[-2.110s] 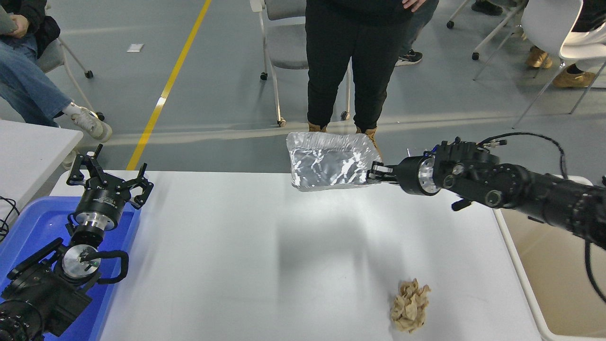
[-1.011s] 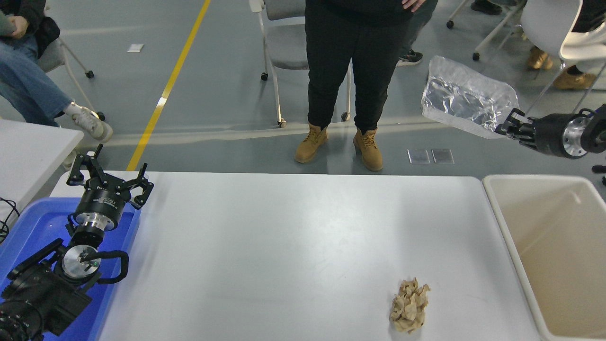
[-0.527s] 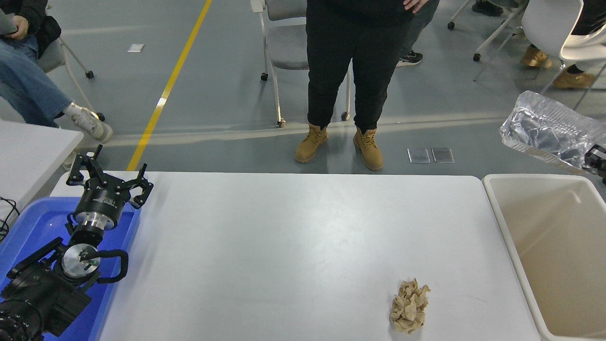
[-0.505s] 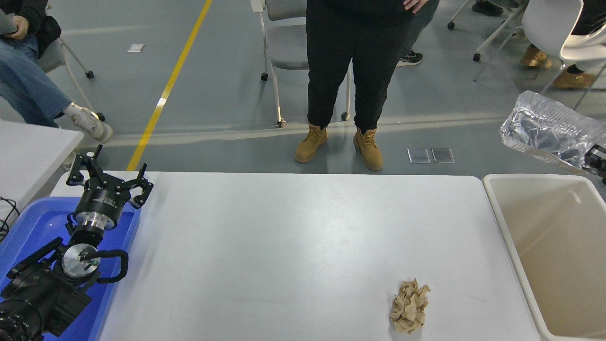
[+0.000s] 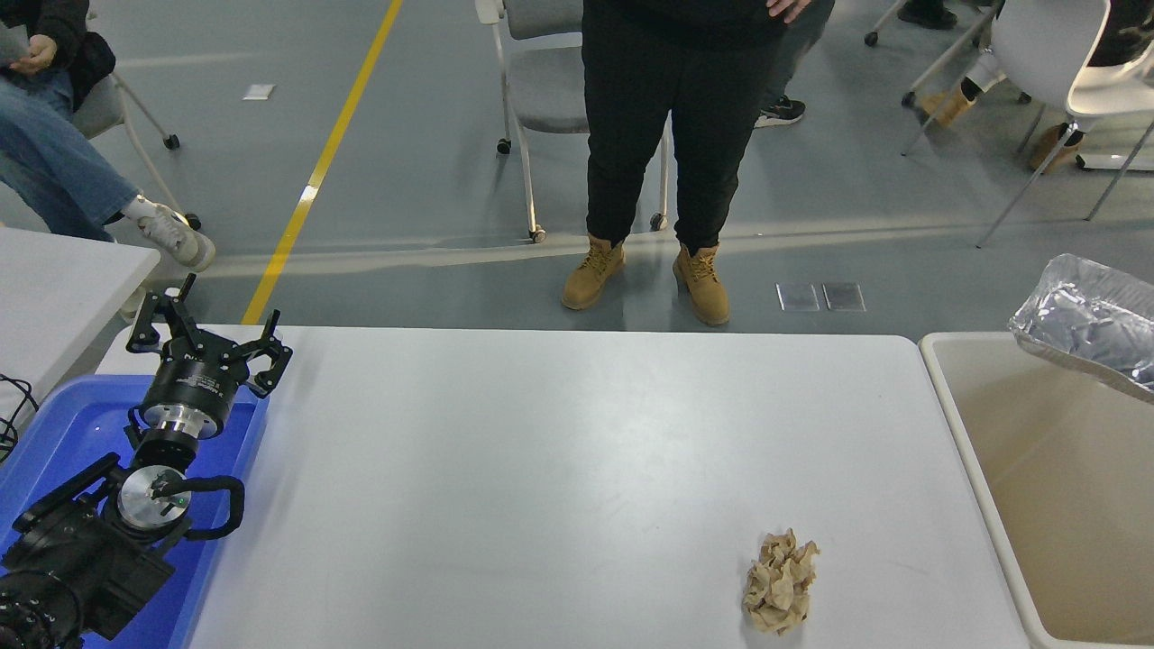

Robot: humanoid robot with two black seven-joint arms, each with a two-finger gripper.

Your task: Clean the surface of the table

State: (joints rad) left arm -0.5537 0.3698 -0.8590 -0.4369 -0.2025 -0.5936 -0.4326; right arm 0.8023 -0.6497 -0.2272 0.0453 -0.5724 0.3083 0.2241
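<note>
Foil tray (image 5: 1091,326) above beige tub (image 5: 983,451); crumpled paper (image 5: 780,581) on bench (image 5: 541,469); left claw (image 5: 203,338) spread, parked; right claw unseen.

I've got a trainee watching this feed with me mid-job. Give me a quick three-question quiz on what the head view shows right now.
1. True or false: the crumpled brown paper lies inside the beige tub.
2. Which item hangs over the tub at the picture's right edge? A) a foil tray B) a glass jar C) a sponge
3. Fill in: the left claw sits parked over the ____ bin.

Key
1. False: it lies on the table surface, near the front right.
2. A: the foil tray is over the tub's far end; whatever holds it is out of view.
3. Blue.
</note>
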